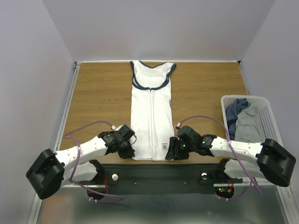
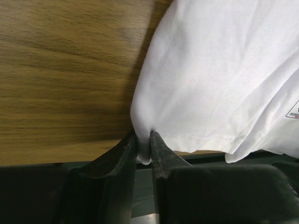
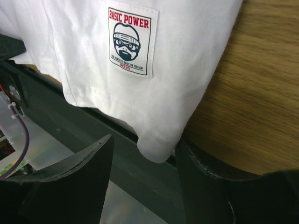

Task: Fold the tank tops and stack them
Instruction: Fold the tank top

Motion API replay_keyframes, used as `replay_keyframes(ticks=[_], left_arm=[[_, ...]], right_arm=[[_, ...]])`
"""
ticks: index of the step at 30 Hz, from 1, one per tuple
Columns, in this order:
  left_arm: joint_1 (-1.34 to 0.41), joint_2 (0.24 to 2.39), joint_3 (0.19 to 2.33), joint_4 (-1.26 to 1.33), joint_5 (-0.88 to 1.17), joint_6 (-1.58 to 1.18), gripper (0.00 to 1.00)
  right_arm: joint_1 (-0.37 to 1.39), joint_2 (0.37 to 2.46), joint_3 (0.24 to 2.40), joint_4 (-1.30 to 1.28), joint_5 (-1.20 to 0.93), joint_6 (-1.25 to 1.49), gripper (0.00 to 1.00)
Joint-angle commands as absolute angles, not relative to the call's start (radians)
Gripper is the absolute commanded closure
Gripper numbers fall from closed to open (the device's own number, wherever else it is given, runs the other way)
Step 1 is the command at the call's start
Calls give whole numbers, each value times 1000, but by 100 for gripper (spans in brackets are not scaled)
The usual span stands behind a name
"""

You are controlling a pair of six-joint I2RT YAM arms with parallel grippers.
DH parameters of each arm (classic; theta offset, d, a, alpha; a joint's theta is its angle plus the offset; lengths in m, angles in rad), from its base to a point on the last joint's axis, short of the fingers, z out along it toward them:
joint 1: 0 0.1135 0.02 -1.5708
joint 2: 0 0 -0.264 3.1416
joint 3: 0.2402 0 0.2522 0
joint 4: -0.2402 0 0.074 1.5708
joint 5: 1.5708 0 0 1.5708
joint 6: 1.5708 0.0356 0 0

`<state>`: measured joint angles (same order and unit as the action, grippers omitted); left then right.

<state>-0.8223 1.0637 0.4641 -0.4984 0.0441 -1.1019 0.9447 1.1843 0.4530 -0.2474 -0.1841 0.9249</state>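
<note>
White navy-trimmed cloth tank top [image 1: 152, 112] is laid lengthwise down the brown wooden table [image 1: 98, 93], hem just short of the near edge, presumably for folding: left hem corner is pinched by the nearly closed left gripper [image 2: 143, 140], right corner merely straddled by the open right gripper [image 3: 145, 142].

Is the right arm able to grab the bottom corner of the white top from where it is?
Probably yes. The white tank top's bottom corner is right between the right arm's open jaws, at the table's near edge, and nothing else sits between them.
</note>
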Motion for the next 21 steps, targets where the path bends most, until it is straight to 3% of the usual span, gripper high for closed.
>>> replay_keyframes(ticks=[1, 8, 10, 14, 21], left_arm=[[-821, 1055, 431, -489, 74, -1080, 75], [-821, 1012, 413, -482, 75, -1072, 85], [-821, 1003, 419, -486, 74, -1062, 90], [-822, 994, 425, -491, 71, -1045, 100], [-822, 968, 428, -485, 83, -1037, 100]], right_arm=[[966, 1242, 379, -356, -172, 939, 40], [966, 1246, 373, -359, -55, 1026, 49], [966, 1240, 382, -360, -37, 1035, 55], [966, 1229, 402, -373, -6, 1031, 83], [982, 1223, 492, -461, 76, 976, 96]])
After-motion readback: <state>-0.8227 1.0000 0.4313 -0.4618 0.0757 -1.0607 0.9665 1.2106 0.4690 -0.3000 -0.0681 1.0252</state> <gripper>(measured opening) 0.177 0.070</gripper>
